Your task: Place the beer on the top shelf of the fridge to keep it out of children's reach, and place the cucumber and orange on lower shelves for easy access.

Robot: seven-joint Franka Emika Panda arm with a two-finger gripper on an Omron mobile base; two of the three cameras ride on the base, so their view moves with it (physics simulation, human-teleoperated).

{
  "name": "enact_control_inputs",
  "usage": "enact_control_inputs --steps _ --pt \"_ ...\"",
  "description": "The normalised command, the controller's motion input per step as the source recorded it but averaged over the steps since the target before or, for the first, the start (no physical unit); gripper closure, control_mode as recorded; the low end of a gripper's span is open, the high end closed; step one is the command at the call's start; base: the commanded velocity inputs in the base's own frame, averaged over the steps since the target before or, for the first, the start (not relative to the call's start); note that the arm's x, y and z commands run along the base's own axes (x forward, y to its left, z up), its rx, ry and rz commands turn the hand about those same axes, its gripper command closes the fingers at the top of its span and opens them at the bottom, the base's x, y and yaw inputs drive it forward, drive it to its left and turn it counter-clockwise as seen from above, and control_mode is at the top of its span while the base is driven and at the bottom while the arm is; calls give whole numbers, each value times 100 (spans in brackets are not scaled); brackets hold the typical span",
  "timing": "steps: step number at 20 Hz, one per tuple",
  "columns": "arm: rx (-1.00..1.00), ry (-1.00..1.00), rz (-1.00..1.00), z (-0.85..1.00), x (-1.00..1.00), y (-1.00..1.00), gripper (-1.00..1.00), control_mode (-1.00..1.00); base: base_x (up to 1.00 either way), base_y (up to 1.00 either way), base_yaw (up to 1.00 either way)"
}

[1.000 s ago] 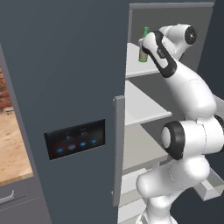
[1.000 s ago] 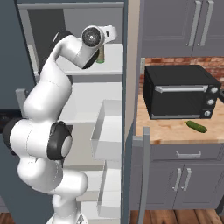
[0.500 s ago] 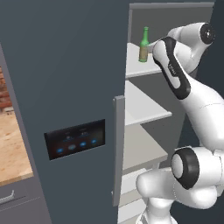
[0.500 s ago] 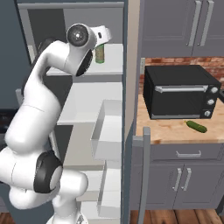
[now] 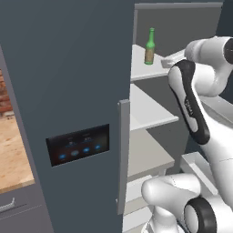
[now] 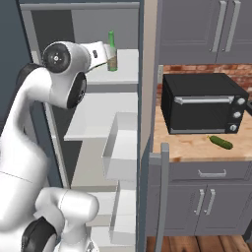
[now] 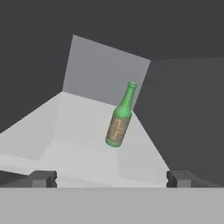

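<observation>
Black countertop oven [image 6: 203, 103] right of the fridge [image 5: 77, 91]; cucumber [image 6: 221, 142] on the counter before the oven. Orange not made out. Beer [image 5: 149, 46] upright on the top shelf [image 6: 125, 74], free-standing. Arm bent high, gripper [image 7: 111, 178] level with that shelf, fingers spread wide, grasping nothing, short of the bottle.

Beer [image 5: 149, 46] upright on top shelf [image 5: 146, 70]; cucumber [image 6: 221, 142] on wood counter [image 6: 197, 146]

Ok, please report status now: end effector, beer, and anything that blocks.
End effector open, holding nothing. Beer upright on the top shelf, apart from the fingers. Cucumber on the counter by the oven. Nothing blocking.
</observation>
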Motion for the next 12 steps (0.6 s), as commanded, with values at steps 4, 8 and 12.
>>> enact_control_inputs --steps 4,8,12 --pt "0 1 -14 0 -100 0 -100 -100 0 0 0" --pt "0 8 -14 0 -100 0 -100 -100 0 0 0" --pt "0 14 -11 0 -100 0 -100 -100 0 0 0"
